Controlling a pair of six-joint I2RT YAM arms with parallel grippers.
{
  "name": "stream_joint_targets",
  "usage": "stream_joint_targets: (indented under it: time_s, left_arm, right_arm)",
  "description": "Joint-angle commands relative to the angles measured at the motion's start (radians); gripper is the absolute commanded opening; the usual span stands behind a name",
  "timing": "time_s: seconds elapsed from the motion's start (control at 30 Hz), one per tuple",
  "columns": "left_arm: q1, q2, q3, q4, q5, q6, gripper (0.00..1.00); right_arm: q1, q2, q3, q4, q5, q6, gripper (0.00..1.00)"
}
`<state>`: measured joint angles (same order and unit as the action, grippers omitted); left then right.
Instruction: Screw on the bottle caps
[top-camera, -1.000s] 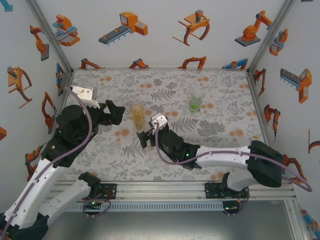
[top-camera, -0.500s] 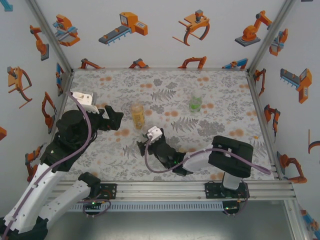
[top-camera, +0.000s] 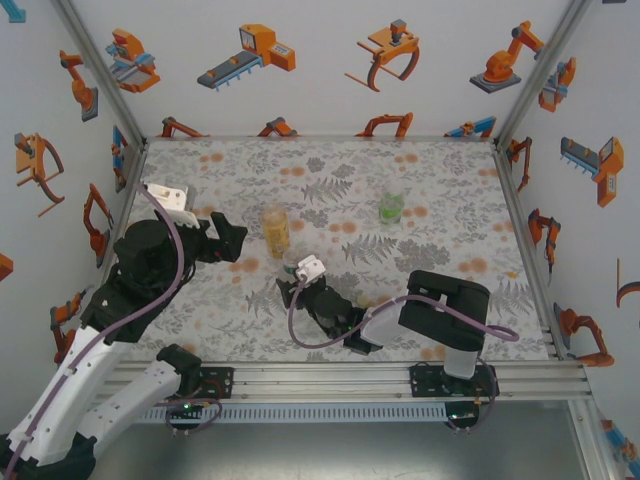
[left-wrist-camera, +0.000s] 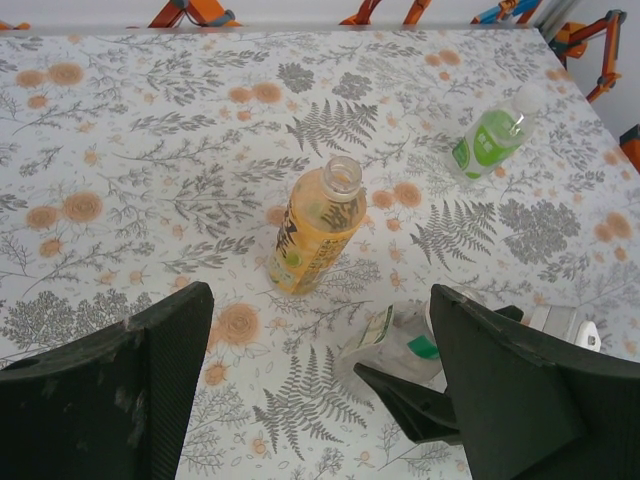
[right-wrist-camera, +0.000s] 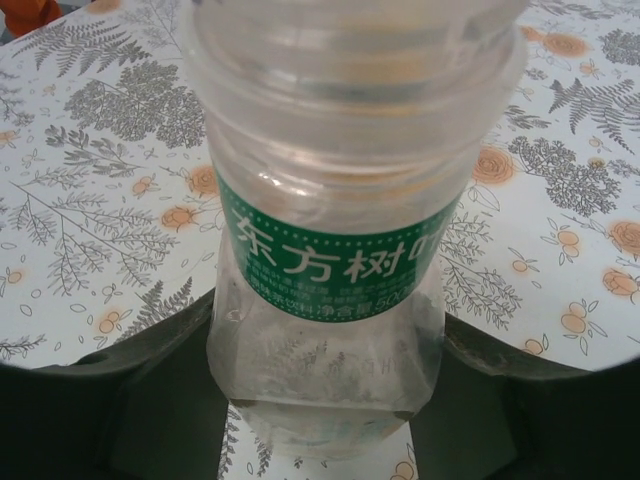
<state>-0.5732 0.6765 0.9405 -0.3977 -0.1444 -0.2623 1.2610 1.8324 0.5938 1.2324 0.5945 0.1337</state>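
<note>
Bottles sit on the flowered table (top-camera: 450, 170), three of them spread across its middle. Farthest left, the left gripper (top-camera: 233, 240) hangs over the table with its jaws spread wide and nothing between them. It faces the yellow bottle (left-wrist-camera: 315, 228), which stands upright near it with its neck uncapped and bare table between the two. Right of that bottle and nearer the bases, the right gripper (top-camera: 289, 283) lies low, at the end of a folded right arm (top-camera: 440, 310) that stretches along the near edge. Its fingers (right-wrist-camera: 120, 400) flank the lower body of the clear bottle (right-wrist-camera: 330, 250), which has a green label and an open neck. They sit close against both sides, and they pinch it. In the left wrist view this bottle lies just beyond the left gripper. Farther right and back, well apart, the green bottle (top-camera: 391, 207) stands alone with a pale cap (left-wrist-camera: 526, 97) on top. Robot stickers (top-camera: 248, 55) dot the white walls (top-camera: 320, 100) around.
</note>
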Motion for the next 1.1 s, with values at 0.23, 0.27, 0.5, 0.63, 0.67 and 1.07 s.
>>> stream_joint_targets:
  time_s: [0.23, 0.27, 0.5, 0.63, 0.67, 1.07]
  left_arm:
    - [0.007, 0.022, 0.014, 0.021, 0.012, 0.004, 0.81]
    - [0.007, 0.027, 0.012, 0.025, 0.016, 0.009, 0.82]
    - [0.007, 0.061, -0.006, 0.097, 0.092, 0.061, 0.83]
    - [0.007, 0.089, -0.004, 0.148, 0.142, 0.096, 0.85]
    - [0.007, 0.098, -0.002, 0.159, 0.161, 0.103, 0.85]
    - [0.007, 0.175, -0.037, 0.400, 0.564, 0.196, 0.85]
  right_arm:
    - [0.004, -0.121, -0.023, -0.060, -0.024, -0.057, 0.47]
    - [0.001, -0.141, -0.023, -0.083, -0.033, -0.065, 0.47]
    - [-0.051, -0.303, -0.048, -0.249, -0.157, -0.067, 0.45]
    - [-0.116, -0.441, -0.064, -0.404, -0.302, -0.052, 0.45]
    - [-0.134, -0.474, -0.067, -0.440, -0.336, -0.049, 0.45]
    - [-0.527, -0.855, 0.013, -0.941, -0.918, -0.067, 0.44]
